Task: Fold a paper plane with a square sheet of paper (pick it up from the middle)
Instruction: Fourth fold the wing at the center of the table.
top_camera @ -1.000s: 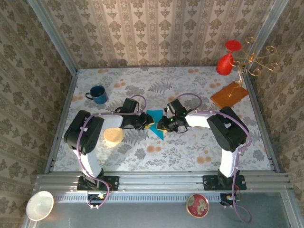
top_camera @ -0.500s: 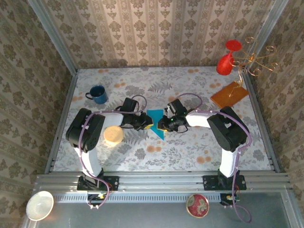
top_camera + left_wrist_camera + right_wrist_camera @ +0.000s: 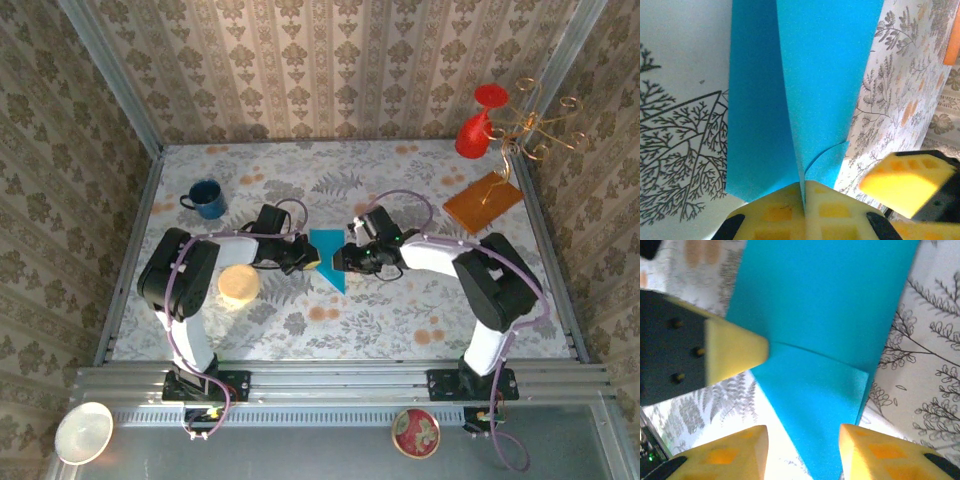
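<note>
The teal-blue sheet of paper (image 3: 328,252) lies mid-table, folded into a slim plane shape with its point toward the near edge. My left gripper (image 3: 311,262) is at its left edge. In the left wrist view my left gripper (image 3: 804,192) is shut on a raised fold of the paper (image 3: 825,75), the yellow pads pressed together with the fold between them. My right gripper (image 3: 344,262) is at the paper's right side. In the right wrist view my right gripper (image 3: 802,447) stands open, with its fingers either side of the paper (image 3: 815,390) and not touching it.
A blue mug (image 3: 206,198) stands back left and a tan disc (image 3: 239,285) lies by the left arm. An orange-brown sheet (image 3: 483,200), a red vase (image 3: 474,130) and a gold wire stand (image 3: 540,125) are back right. Two bowls (image 3: 83,431) (image 3: 415,432) sit below the table's front rail.
My left gripper has closed onto the paper's fold. My right gripper has opened and let go of the paper, and the right arm's elbow has swung a little to the right.
</note>
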